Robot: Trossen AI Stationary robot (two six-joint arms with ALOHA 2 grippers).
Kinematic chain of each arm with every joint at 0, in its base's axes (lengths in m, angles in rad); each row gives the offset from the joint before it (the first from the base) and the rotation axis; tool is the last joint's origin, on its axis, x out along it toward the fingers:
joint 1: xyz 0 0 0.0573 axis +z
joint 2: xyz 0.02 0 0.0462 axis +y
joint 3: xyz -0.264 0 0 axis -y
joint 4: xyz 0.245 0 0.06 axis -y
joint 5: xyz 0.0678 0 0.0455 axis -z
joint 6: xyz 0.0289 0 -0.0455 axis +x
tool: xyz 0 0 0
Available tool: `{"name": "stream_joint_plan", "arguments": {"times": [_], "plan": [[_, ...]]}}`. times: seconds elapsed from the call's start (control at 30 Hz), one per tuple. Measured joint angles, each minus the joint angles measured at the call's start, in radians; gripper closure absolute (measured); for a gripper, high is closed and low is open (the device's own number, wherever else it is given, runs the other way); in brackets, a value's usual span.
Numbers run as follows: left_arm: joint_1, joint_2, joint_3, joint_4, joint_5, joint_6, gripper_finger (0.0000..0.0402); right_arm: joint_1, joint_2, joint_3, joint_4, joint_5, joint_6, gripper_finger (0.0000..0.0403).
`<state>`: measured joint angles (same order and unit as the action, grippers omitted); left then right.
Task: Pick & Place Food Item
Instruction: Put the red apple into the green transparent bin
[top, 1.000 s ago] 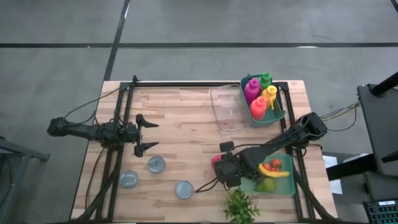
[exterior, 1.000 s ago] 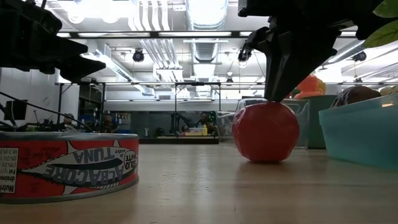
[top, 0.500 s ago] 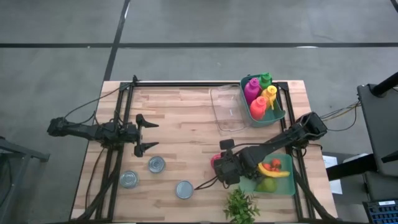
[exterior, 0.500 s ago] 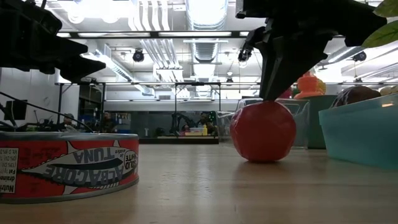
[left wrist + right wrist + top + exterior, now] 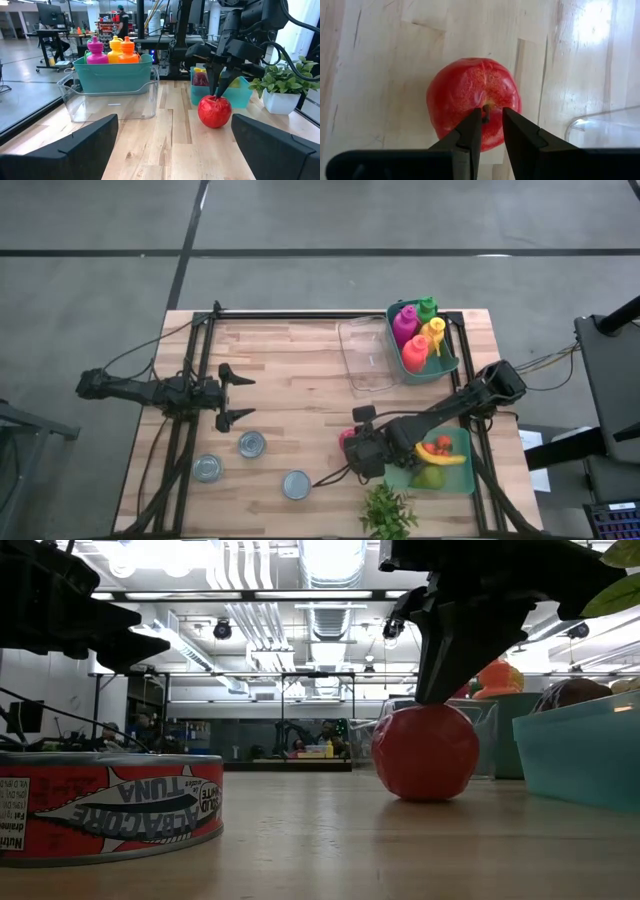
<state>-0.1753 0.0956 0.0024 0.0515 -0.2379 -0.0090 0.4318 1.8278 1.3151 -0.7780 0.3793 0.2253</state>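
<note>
The right gripper (image 5: pixel 489 116) stands directly over a red apple (image 5: pixel 470 102) that sits on the wooden table (image 5: pixel 300 370), its two fingers (image 5: pixel 470 131) drawn close on either side of the apple's short stem at the top of the fruit; whether they actually clamp the stem or only flank it cannot be told. In the low view the same fingertips (image 5: pixel 432 690) meet the apple's crown while the apple (image 5: pixel 425 752) rests on the tabletop. Just beside this gripper, toward the table's right edge, a teal bin (image 5: pixel 455 480) holds a banana (image 5: pixel 440 457) and other fruit. A small green plant (image 5: pixel 385 510) stands near the front edge, just beyond the gripper on that side. Farther back from the fingers lies an empty clear container (image 5: pixel 365 358), and touching it on the far-right corner is a second teal bin (image 5: pixel 450 360) packed with coloured bottles (image 5: pixel 415 330). Well apart, on the other half of the table, the left gripper (image 5: pixel 240 397) waits with its fingers spread wide and nothing between them; three round tins (image 5: pixel 251 444) lie near it toward the front edge, one of which reads as a tuna tin (image 5: pixel 105 805) in the low view.
</note>
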Motion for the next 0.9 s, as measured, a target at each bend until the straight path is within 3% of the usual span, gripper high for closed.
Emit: {"name": "stream_joint_plan", "arguments": {"times": [0.53, 0.77, 0.9], "plan": [[0.000, 0.000, 0.000, 0.000, 0.000, 0.000, 0.0011, 0.000, 0.000, -0.002, 0.001, -0.019, 0.000, 0.0329], [0.000, 0.000, 0.000, 0.000, 0.000, 0.000, 0.0011, 0.000, 0.000, -0.002, 0.002, -0.021, 0.000, 0.0382], [0.000, 0.000, 0.000, 0.000, 0.000, 0.000, 0.0011, -0.001, 0.000, -0.002, 0.001, -0.021, 0.004, 0.0387]]}}
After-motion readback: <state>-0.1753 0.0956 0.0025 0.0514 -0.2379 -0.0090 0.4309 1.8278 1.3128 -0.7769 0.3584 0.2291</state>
